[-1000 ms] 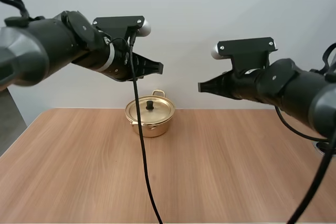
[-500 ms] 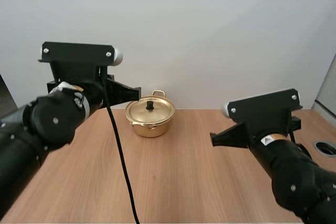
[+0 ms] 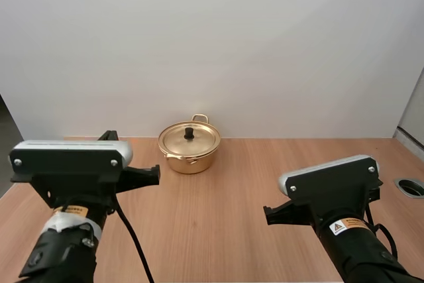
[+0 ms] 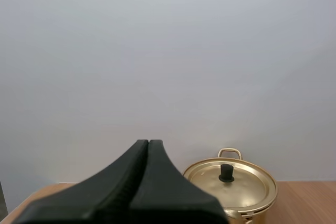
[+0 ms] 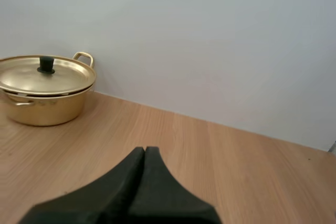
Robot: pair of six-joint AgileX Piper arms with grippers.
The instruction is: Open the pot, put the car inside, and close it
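While the wooden counter [image 3: 225,190] is carrying the gold pot [image 3: 189,160] at its far side, close to the wall and a little left of centre, both arms are hovering low at the near edge, well apart from it. The lid [image 3: 176,141] is sitting flat on the pot, so the pot is closed again. The left claw [image 4: 148,142] is pressing its fingers together into one dark wedge, holding nothing, and the right claw [image 5: 144,149] is doing the same. The main risk was lying in the small black knob [image 3: 189,133]. A claw arriving shut would likely have been knocking it and shoving the pot toward the wall. An off-centre pinch could have been slipping and tilting or dropping the lid. Where the car is lying cannot be told.
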